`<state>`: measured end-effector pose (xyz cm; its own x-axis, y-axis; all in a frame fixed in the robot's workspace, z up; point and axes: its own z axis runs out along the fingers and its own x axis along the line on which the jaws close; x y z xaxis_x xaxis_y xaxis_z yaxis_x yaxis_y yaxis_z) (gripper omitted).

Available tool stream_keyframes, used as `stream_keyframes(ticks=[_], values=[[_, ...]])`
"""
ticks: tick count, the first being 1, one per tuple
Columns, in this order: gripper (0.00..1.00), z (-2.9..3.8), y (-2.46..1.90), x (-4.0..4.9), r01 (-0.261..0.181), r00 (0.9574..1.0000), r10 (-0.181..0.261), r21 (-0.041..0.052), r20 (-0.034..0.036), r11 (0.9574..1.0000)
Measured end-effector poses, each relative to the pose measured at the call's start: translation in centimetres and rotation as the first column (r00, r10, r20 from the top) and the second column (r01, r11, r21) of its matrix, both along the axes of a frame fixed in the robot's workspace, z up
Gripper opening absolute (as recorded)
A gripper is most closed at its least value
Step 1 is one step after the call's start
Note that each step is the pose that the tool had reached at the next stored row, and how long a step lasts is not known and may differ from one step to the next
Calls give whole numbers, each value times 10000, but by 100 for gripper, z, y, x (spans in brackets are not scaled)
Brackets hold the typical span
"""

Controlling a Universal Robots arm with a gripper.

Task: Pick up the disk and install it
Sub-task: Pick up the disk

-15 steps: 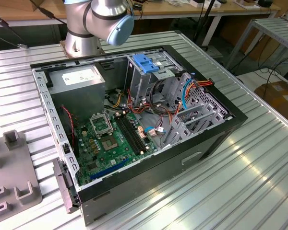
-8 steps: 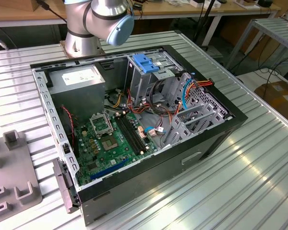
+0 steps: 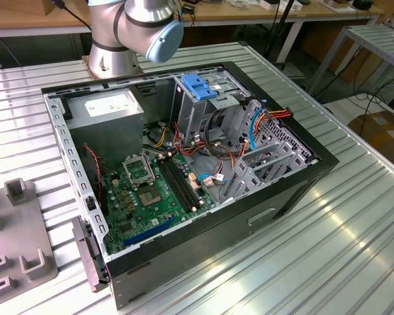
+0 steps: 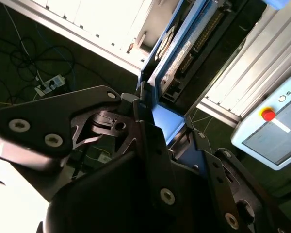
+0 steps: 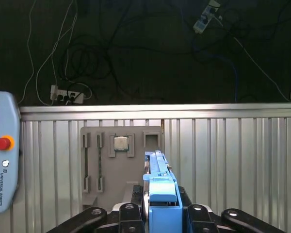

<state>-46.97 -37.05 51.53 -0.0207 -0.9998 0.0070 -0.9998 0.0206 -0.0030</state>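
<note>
The disk [image 5: 161, 187] — flat black hard drive, bright blue rails — is clamped edge-on in the black gripper [image 5: 162, 212], just by the grey fixture plate [image 5: 106, 160]. Pick-up looks done; installing calls for squaring its rails to the grey metal drive cage [image 3: 198, 108].

Silver-grey arm joints [image 3: 118, 26], pale blue round cap [image 3: 165, 39], black fingers [image 4: 144, 124] and linkage plates [image 4: 53, 121], silver screws [image 4: 19, 125].
</note>
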Motion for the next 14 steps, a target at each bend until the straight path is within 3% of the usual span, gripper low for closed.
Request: stream_keyframes(ticks=[14], values=[[37, 0, 0, 428, 0, 10000, 0, -2, 0, 10000]])
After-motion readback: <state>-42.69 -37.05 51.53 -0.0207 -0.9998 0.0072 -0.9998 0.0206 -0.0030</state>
